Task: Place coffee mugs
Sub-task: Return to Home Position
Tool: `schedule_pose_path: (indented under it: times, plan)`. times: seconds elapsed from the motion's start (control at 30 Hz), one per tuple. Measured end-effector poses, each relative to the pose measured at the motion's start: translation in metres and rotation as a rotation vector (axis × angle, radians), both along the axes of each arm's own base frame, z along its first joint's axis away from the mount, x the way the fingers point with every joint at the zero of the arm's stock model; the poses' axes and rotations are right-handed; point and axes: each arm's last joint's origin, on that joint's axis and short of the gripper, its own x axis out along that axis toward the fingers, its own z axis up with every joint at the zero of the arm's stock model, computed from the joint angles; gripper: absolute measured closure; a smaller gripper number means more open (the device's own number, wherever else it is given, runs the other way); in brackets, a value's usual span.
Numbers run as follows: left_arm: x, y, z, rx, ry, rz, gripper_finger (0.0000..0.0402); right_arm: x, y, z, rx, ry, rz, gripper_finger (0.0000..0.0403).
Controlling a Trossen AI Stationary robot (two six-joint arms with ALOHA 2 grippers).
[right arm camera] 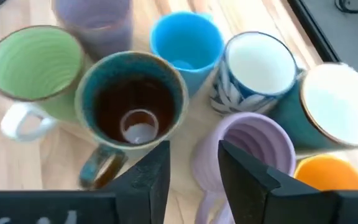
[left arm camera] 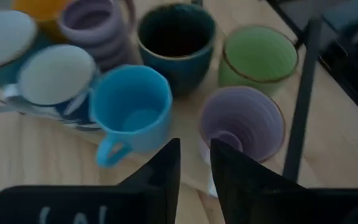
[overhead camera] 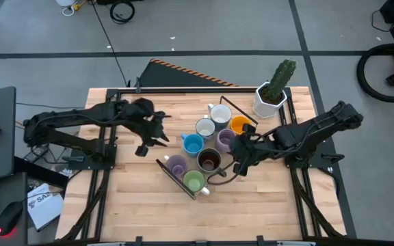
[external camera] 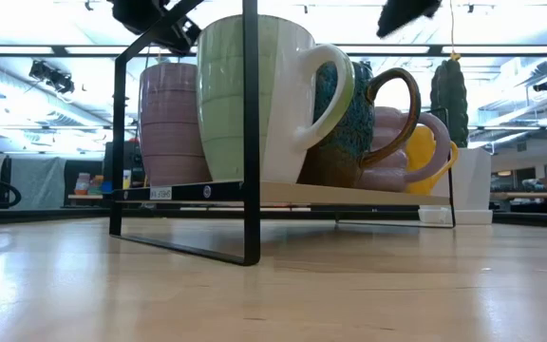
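Eight mugs stand close together on a low black-framed shelf (external camera: 207, 192) in the middle of the wooden desk (overhead camera: 135, 205). The shelf lies at a slant across the desk, its board raised a little above the desk top.

At the near end of the shelf stands the green mug (overhead camera: 193, 181), its white handle pointing outward. Just beside it, toward the left arm, is a lavender mug (overhead camera: 176, 165). Next to these comes the dark brown mug (overhead camera: 209, 161), teal on the outside, its handle turned toward the right arm. The blue mug (overhead camera: 192, 144) sits on the left arm's side of the row, and the second lavender mug (overhead camera: 226, 139) on the right arm's side. Farther back are the patterned white mug (overhead camera: 205, 127), the orange mug (overhead camera: 240, 125) and, at the far end, the plain white mug (overhead camera: 221, 114). All stand upright, with their mouths up.

The left tool (left arm camera: 195, 146) hangs above the desk just to the left of the shelf, facing the blue mug and the lavender mug. Its fingers are slightly spread and pinch nothing.

The right tool (right arm camera: 194, 149) hovers on the other side of the shelf, close to the dark brown mug and the second lavender mug. Its fingers stand apart and are empty.

A white pot with a cactus (overhead camera: 271, 101) stands at the far right corner of the desk, apart from the mugs.
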Motion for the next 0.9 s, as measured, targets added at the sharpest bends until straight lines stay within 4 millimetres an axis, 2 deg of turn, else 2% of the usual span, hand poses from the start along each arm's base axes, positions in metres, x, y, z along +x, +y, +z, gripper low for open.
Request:
schedule_pose_path:
  times: [0.17, 0.33, 0.6, 0.9]
  plan:
    - [-0.023, 0.005, -0.007, -0.026, -0.134, 0.079, 0.0323, -0.029, -0.013, -0.007, 0.062, -0.148, -0.006, 0.0282]
    - [-0.039, 0.007, -0.018, -0.065, -0.291, 0.128, 0.0331, -0.057, -0.022, -0.020, 0.092, -0.289, 0.078, 0.0295]
    - [-0.056, 0.008, -0.040, -0.124, -0.460, 0.184, 0.0336, -0.093, -0.037, -0.030, 0.112, -0.512, 0.170, 0.0332]
    - [-0.065, 0.009, -0.050, -0.145, -0.598, 0.204, 0.0336, -0.128, -0.055, -0.048, 0.118, -0.687, 0.178, 0.0393]
